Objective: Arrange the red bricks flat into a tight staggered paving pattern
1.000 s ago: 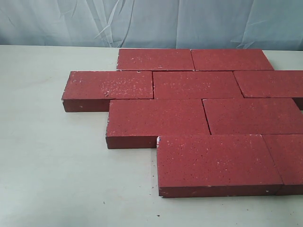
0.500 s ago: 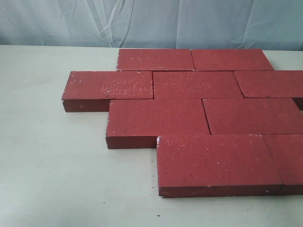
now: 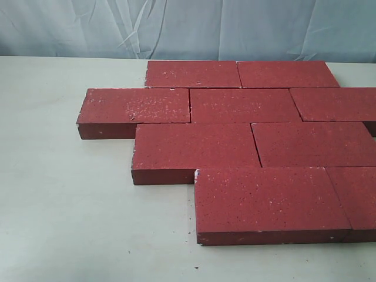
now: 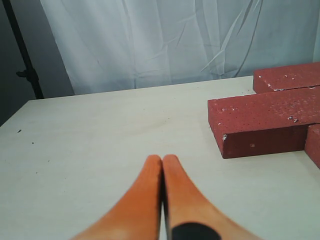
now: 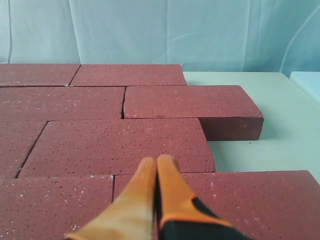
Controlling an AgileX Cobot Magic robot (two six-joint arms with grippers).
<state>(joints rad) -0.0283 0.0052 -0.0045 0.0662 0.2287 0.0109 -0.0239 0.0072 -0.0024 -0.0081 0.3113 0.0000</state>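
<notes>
lying flat in four staggered rows across the exterior frame's centre and right, the bricks (image 3: 244,106) look fully paved. left gripper (image 4: 162,161) and right gripper (image 5: 156,162) both sit pinched closed, empty. next likely means only checking for gaps.

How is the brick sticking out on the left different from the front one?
The left brick has a thick patch of white flecks; the front brick has scattered ones. The left brick lies two rows behind the front brick. Both lie flat, dark red.
</notes>
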